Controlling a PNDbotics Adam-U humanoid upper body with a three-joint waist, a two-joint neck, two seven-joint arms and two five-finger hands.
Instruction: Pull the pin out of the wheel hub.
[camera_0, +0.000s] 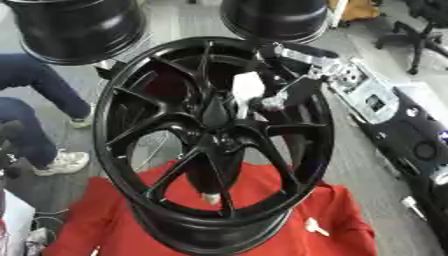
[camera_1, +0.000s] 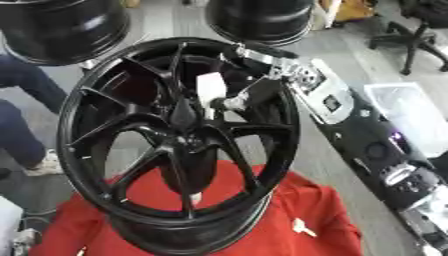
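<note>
A large black spoked wheel hub (camera_0: 140, 125) lies face-up on a red cloth (camera_0: 96, 220), facing me. A white pin (camera_0: 248, 89) sticks out just above the hub's centre (camera_0: 219, 117). My right arm comes in from the right, over the rim, and my right hand (camera_0: 282, 95) is curled against the pin's right side, with dark fingers and a silver knuckle around it. The pin's lower end runs down toward the centre bore; whether it is still seated there is hidden. No left hand shows in either view.
Two more black wheels (camera_0: 74, 27) (camera_0: 276, 17) stand behind. A person's legs (camera_0: 39, 90) are at the left. An office chair (camera_0: 420, 35) is at the far right. A small white piece (camera_0: 315, 227) lies on the cloth.
</note>
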